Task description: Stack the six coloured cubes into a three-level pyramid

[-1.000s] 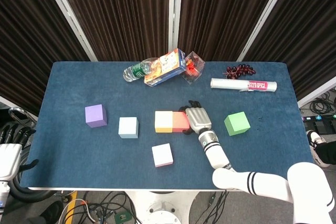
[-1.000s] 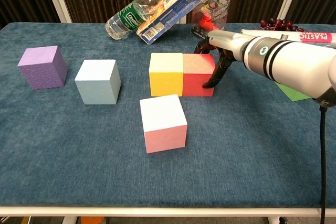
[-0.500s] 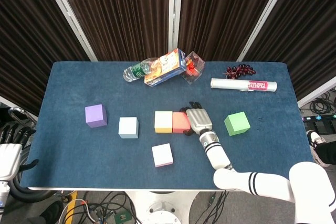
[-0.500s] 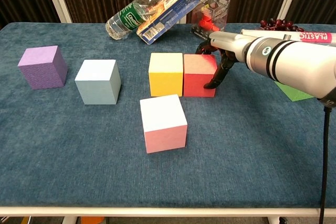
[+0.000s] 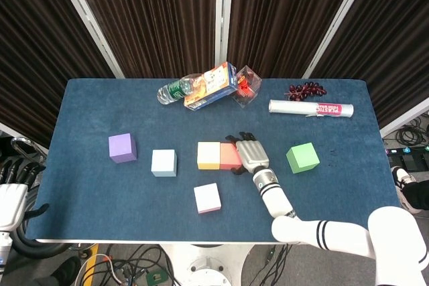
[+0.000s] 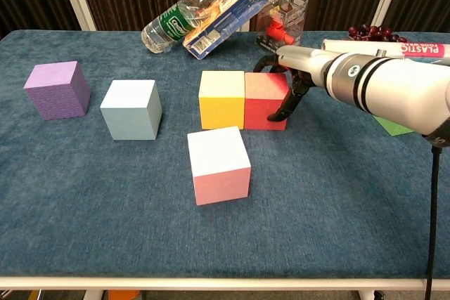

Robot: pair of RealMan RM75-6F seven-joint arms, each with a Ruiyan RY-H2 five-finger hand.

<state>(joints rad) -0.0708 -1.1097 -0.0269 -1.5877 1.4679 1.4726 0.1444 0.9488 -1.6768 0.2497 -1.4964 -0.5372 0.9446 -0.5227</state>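
Right hand (image 6: 292, 75) curled against red cube (image 6: 265, 100), grip unclear, mid-table; any sideways drag likely shoves the touching yellow cube (image 6: 221, 98) off line.

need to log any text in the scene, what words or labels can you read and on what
"PLASTIC": on the pink label of the white roll at the table's right rear.
Green label on the lying water bottle: too blurred to read.
Print on the tilted carton: too small to read.
The cubes show no text.
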